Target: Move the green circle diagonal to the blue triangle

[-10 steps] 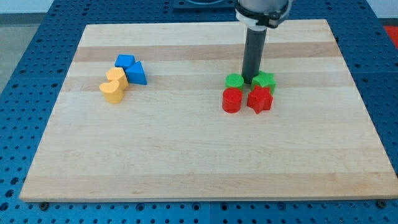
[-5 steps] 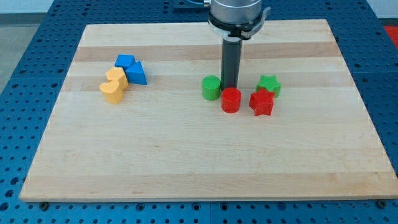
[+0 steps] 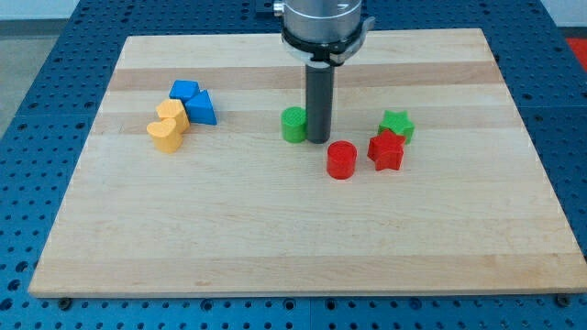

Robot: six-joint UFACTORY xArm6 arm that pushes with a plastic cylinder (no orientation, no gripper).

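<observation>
The green circle [image 3: 293, 125] is a short green cylinder standing near the board's middle. My tip [image 3: 318, 139] is right against its right side. The blue triangle [image 3: 202, 108] lies toward the view's left, about a hundred pixels left of the green circle and slightly higher. It touches a second blue block [image 3: 184, 91] just above and to its left.
Two yellow blocks [image 3: 167, 129] sit just left of and below the blue triangle. A red cylinder [image 3: 341, 159], a red star [image 3: 385, 150] and a green star [image 3: 397, 125] lie to the right of my tip. The wooden board [image 3: 293, 247] rests on a blue perforated table.
My tip has moved left across the board, pushing the green circle left, away from the red cylinder and the two stars. The red cylinder has shifted slightly down. The left blocks have not moved.
</observation>
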